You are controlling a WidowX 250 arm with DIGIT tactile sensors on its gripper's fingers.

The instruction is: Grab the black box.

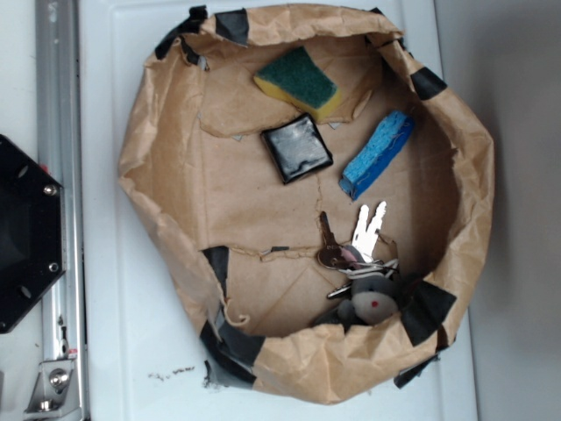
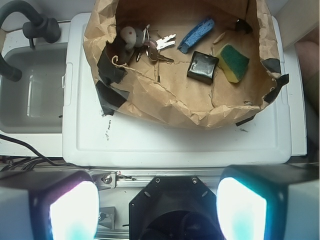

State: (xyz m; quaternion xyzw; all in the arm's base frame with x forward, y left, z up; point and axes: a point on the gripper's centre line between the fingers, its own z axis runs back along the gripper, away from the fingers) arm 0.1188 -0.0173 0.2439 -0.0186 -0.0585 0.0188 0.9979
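wrist: gripper (image 2: 157,210) fingers spread wide; glossy square black box (image 2: 202,67) (crinkled paper underneath).

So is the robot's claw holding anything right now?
No, nothing. In the wrist view the gripper is open and empty, far back from the paper bag. The black box lies untouched inside it, beside the green sponge.
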